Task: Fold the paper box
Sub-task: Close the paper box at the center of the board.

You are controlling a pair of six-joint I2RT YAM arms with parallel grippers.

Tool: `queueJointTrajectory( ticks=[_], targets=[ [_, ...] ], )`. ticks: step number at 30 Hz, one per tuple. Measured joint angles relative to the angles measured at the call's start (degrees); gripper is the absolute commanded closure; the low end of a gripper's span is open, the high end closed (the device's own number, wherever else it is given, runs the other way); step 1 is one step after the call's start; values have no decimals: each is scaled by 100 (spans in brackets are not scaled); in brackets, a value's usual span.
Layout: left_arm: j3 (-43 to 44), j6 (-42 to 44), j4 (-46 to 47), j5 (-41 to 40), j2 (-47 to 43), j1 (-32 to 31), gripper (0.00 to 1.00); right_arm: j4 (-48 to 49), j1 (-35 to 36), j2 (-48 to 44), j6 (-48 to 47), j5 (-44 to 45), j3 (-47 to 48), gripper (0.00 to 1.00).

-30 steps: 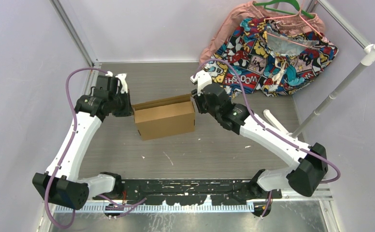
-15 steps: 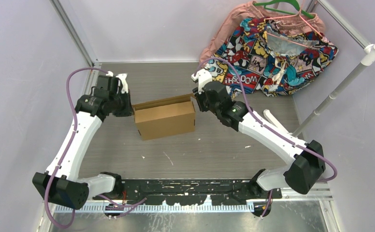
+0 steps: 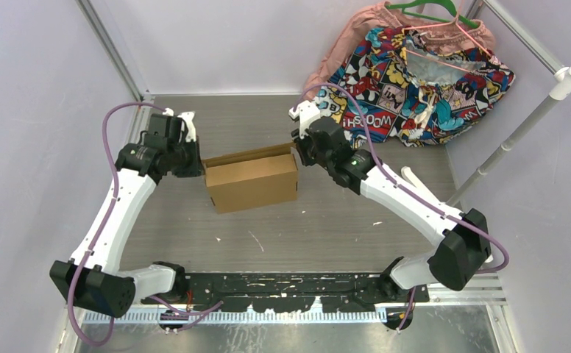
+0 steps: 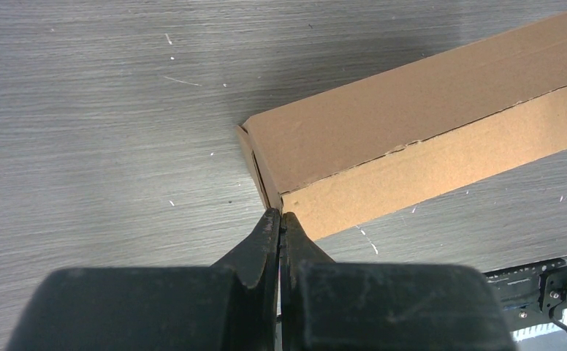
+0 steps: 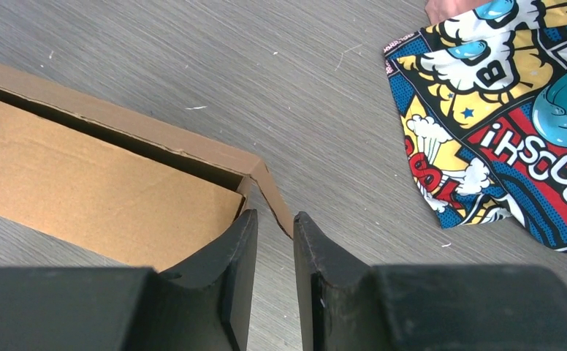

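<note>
The shallow brown corrugated cardboard box (image 3: 252, 179) lies mid-way on the grey tabletop (image 3: 319, 228); the left pincer (image 4: 280, 215), pressed together, apparently braces its left end corner while the right pincer (image 5: 275, 219), narrowly spread, straddles the loose right-end flap (image 5: 269, 191), probably to tuck it

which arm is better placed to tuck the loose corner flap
Probably right. The right gripper sits slightly open at the loose flap of the paper box; the left gripper is shut at the opposite end.

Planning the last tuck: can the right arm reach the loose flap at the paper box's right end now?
Probably yes: the right gripper hovers at the loose flap of the paper box, jaws slightly apart, nothing blocking it.
</note>
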Motion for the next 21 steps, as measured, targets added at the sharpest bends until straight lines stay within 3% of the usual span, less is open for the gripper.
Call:
queueJointTrajectory(
  ticks=[21],
  targets=[
    [66, 2, -33, -24, 68, -44, 100, -9, -4, 140, -17, -111, 173, 86]
  ],
)
